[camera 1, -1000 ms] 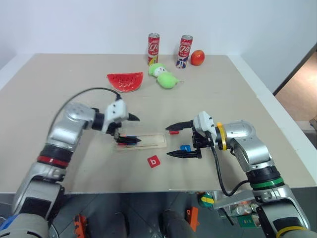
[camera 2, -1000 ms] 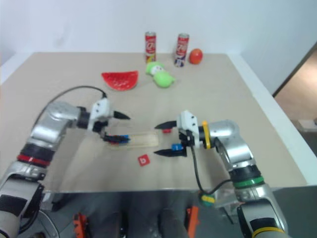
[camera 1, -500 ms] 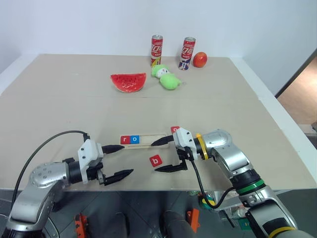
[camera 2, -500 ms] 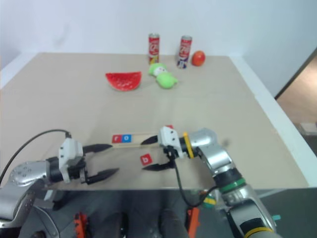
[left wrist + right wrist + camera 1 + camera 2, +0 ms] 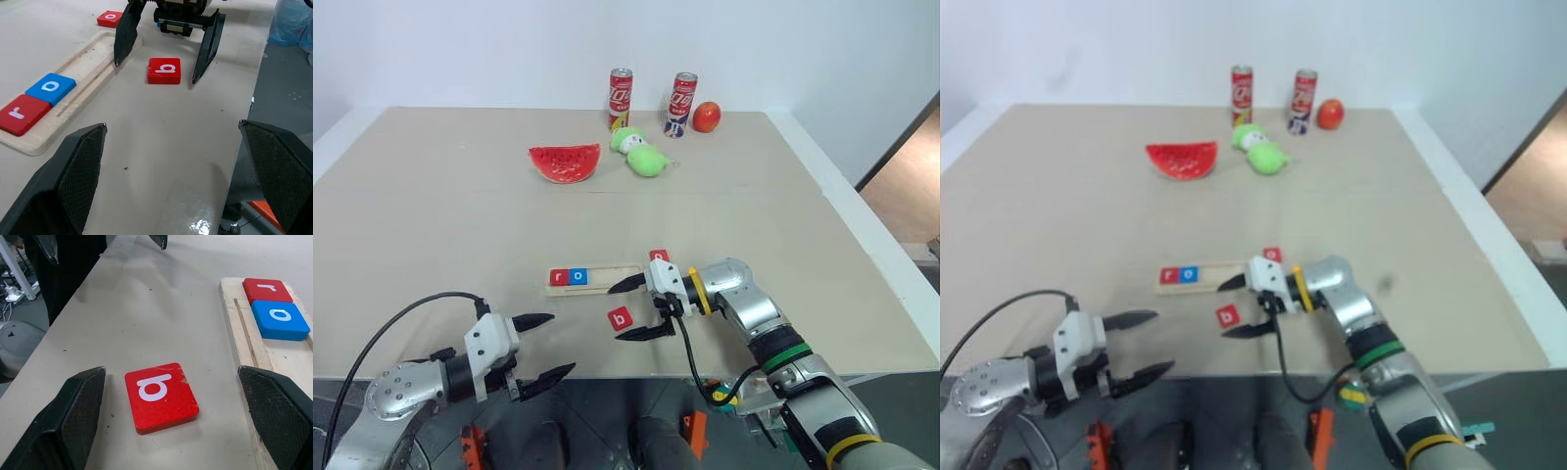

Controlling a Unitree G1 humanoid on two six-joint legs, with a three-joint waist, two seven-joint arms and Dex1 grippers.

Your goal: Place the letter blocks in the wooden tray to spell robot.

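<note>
The right hand [image 5: 640, 309] straddles the red b tile [image 5: 621, 317], fingers wide, holding nothing. It should sink squarely, pinch the edges, then seat it beside the blue o [image 5: 578, 277] in the tray [image 5: 622, 278]. The left hand [image 5: 546, 345] hangs open, empty.

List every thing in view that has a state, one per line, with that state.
wooden tray: flat on table, two tiles in its left end, rest bare
red r block: seated in tray, first slot
blue o block: seated in tray, second slot
red b block: loose on table, between right gripper's fingers, ungripped
red block: loose beside tray's right end
left gripper: open, empty
right gripper: open, astride b block
two cans: upright
</note>
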